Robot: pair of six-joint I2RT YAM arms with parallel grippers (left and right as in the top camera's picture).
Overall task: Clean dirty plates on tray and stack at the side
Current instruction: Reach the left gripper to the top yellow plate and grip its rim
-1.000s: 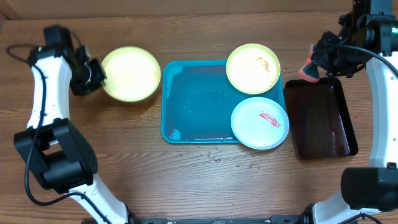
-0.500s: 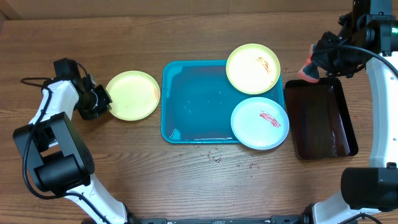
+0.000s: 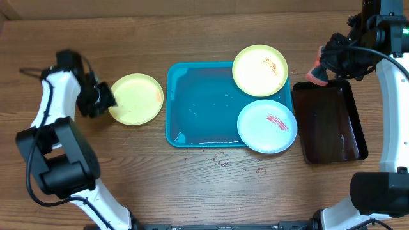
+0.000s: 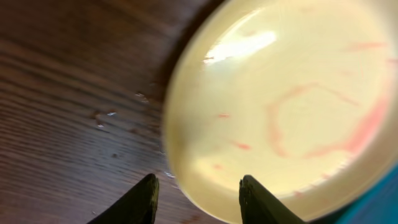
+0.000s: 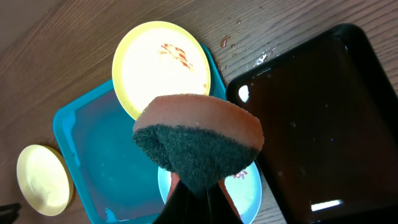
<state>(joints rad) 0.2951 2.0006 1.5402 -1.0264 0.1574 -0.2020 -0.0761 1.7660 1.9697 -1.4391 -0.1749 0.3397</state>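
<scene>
Brown wood table, wet in spots, with droplets on the bare wood, some close to the left gripper. The room is out of view apart from a paler brown strip along the far edge.

The left arm is folded low and the left gripper sits right at the rim of the side plate, which lies flat on the wood beside the tray. Its fingers are spread, nothing in them.

The right arm is up high, with the right gripper clenched on a sponge, orange with the dark scrubby side facing toward it. The black tray is just under and beside it. The yellow plate and blue plate are a bit further off, both on the tray's near end and hanging over its edge, both with red smears.

The left wrist cam shows faint pink streaks and a ring on the side plate, which overhead barely reads as a tint. The rim runs across the gap between the spread jaws, and I can't tell if a tip touches it.

The right wrist cam looks past the sponge and has all three plates in one shot
</scene>
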